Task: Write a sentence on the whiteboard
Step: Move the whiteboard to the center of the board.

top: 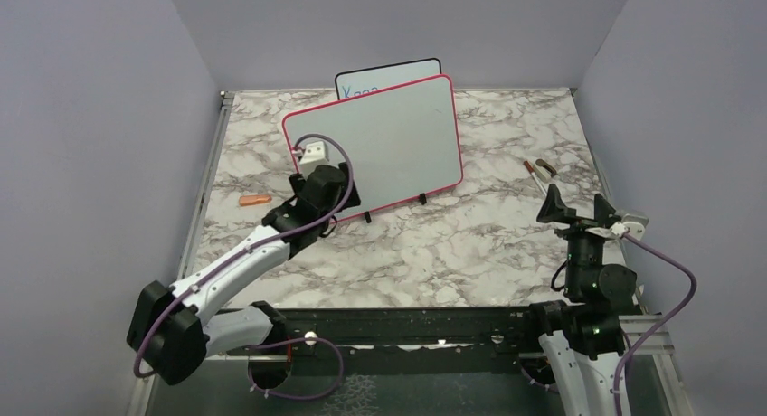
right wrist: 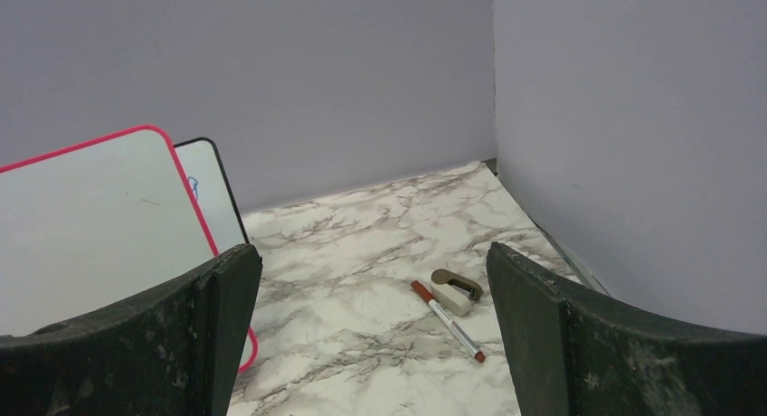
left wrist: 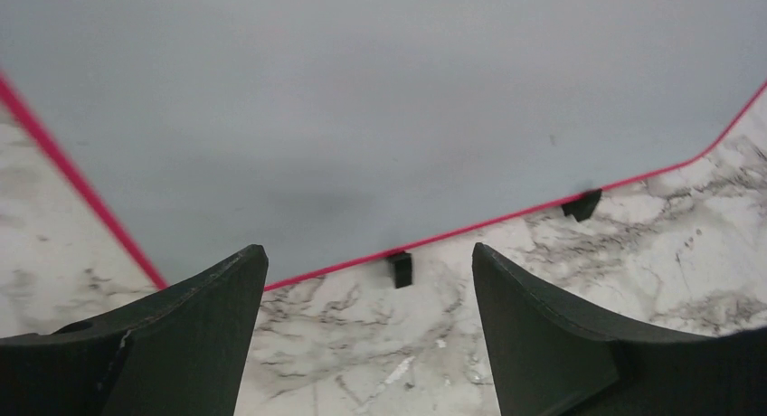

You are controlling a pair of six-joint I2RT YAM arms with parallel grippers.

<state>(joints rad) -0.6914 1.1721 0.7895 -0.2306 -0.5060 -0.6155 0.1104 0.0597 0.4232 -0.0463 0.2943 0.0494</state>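
Your large rectangular white board with the pink-red frame [top: 389, 145] stands tilted back on small black feet, toward the far left of the marbled table top [top: 434, 244]. Its face is bare, with nothing written on it yet. The left gripper [top: 330, 185] hangs just before the board's lower left corner, fingers spread, nothing between them. The next move, as I judge it, turns on the slim white pen with brown-red ends [right wrist: 448, 320]. It lies flat on the marble well to the right of the board, ahead of the right gripper [right wrist: 371, 253]. Its long axis runs from far-left to near-right in that wrist's view. That gripper, spread wide and empty, is much the nearer, so take the pen with it across the barrel.
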